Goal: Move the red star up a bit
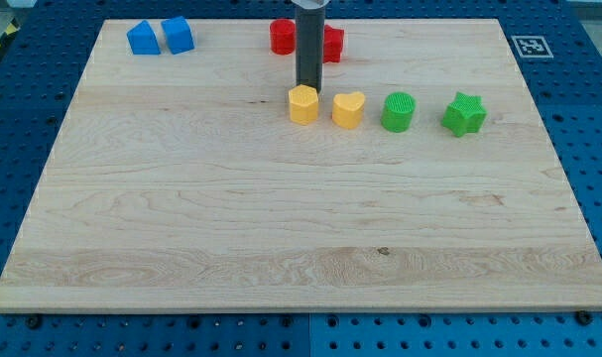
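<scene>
The near half of the board (281, 248) is carrying no blocks. In the middle band, a row of four is running toward the right edge: a yellow hexagon (303, 104), a yellow heart (348, 109), a green cylinder (398, 112) and a green star (464, 114).

My tip (308, 88) is resting just above the yellow hexagon, touching or nearly touching its top side. I am carrying no gripper, only the bare rod, so nothing is being held.

The red star (331, 44) is lying near the top edge, just right of centre, partly hidden behind my rod. From my tip it is lying up and slightly to the right. A second red block (282, 37), shape unclear, is sitting to the left of the rod at the same height.

Judgement: the push must be going upward from below the star, so I am needing to shift right first. Little board is remaining above the star, so a short stroke is advisable.

Two blue blocks (143, 38) (178, 34) are standing at the top-left corner, well apart from the work.
</scene>
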Robot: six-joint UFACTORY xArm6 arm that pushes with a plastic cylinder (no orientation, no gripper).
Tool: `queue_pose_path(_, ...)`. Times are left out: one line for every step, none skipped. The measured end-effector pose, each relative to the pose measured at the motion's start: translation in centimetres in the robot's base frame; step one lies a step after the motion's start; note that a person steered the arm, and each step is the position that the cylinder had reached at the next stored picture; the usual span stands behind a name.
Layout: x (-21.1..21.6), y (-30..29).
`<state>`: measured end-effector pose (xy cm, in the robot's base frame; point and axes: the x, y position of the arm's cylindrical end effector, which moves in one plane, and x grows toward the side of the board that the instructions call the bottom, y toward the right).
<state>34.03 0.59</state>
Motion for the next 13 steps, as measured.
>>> queue_pose_path(0.8,0.0)
queue_pose_path(1.8,-0.2)
queue_pose_path(1.5,-0.2)
queue_pose_path(-0.4,-0.2)
queue_pose_path(-0.4,-0.2)
queue_pose_path(-0.4,-0.2)
queue_pose_path(-0.4,-0.2)
queue_pose_path(-0.4,-0.2)
queue_pose_path(-1.7,0.0)
queue_pose_path(-3.0,0.1)
queue_pose_path(-4.3,1.5)
queue_pose_path(-5.1,3.1)
queue_pose_path(-6.1,3.6)
